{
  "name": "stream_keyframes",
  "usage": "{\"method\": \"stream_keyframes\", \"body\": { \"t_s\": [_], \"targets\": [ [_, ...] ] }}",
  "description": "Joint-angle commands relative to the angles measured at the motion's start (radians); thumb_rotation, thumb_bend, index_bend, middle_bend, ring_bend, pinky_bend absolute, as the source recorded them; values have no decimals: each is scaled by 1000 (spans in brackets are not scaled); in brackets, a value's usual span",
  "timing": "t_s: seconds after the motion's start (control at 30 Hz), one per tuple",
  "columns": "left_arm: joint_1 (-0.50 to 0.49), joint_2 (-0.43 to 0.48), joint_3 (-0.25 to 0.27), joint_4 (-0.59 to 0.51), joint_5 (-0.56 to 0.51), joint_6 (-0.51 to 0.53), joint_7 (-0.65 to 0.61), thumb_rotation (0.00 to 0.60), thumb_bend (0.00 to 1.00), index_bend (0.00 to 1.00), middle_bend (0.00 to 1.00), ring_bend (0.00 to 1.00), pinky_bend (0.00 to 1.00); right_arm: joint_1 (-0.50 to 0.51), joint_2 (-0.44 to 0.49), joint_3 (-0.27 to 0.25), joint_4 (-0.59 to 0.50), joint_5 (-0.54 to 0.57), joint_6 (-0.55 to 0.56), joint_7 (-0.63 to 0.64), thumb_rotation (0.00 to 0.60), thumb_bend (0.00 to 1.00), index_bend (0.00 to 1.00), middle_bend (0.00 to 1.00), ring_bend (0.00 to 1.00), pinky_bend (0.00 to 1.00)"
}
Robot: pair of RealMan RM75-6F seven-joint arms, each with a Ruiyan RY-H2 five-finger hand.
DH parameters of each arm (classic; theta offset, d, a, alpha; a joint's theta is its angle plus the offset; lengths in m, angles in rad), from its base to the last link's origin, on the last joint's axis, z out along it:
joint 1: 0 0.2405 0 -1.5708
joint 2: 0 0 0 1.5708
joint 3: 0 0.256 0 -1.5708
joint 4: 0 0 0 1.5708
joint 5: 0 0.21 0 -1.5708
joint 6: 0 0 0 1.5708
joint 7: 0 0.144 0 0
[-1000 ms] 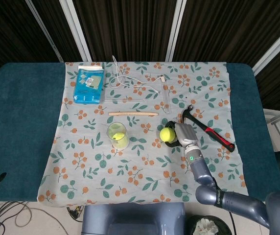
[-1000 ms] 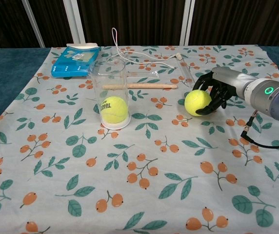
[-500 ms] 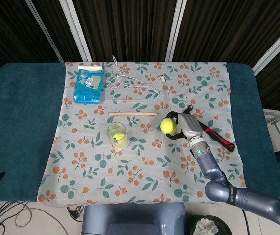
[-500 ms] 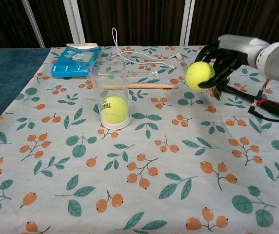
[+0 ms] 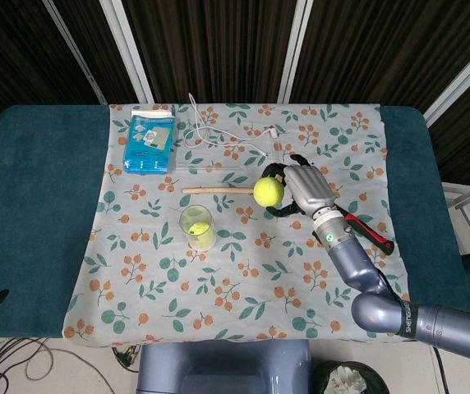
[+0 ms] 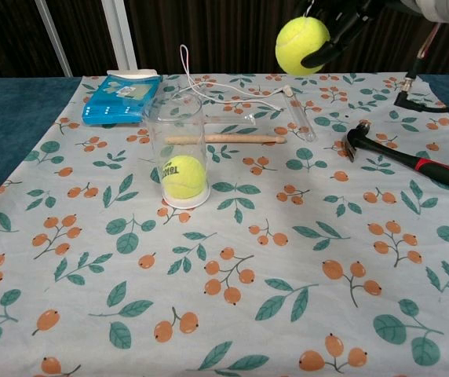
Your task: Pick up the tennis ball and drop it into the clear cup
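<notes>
My right hand [image 5: 305, 187] [image 6: 342, 17] grips a yellow tennis ball [image 5: 268, 191] [image 6: 302, 45] and holds it high above the cloth, to the right of the clear cup [image 5: 196, 227] [image 6: 177, 149]. The cup stands upright on the patterned cloth, and a second yellow tennis ball [image 6: 183, 176] lies in its bottom. In the chest view the held ball is near the top edge, with only the fingers [image 6: 324, 47] showing around it. My left hand appears only at the left edge of the head view.
A hammer [image 5: 358, 224] [image 6: 413, 162] with a red and black handle lies right of the hand. A wooden stick [image 5: 223, 190] [image 6: 223, 139], a white cable [image 5: 218, 135], a clear tube [image 6: 299, 118] and a blue packet [image 5: 149, 139] [image 6: 120, 96] lie behind the cup. Teal table [image 5: 38, 205] borders the cloth.
My right hand has lifted the tennis ball off the cloth and carried it up and to the left, toward the cup. The cup and the other things have not moved.
</notes>
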Motion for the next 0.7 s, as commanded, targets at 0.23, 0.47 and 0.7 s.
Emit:
{"method": "stream_keyframes", "body": {
  "t_s": [0.23,0.47,0.7],
  "targets": [
    [0,5,-1,1,-1,-1,-13,600,22,141,0,0,0,131,-53,21,-58,88,77,-103,600,469,648,431,433,95],
    [3,12,-1,1,2,1,-29,600,22,141,0,0,0,200,-123,20,-77,116,126,-121,600,470,647,431,430,95],
    [2,14,-1,2,0,-2,-31,600,22,141,0,0,0,241,-202,12,-50,107,150,-113,600,470,648,431,419,87]
  ]
}}
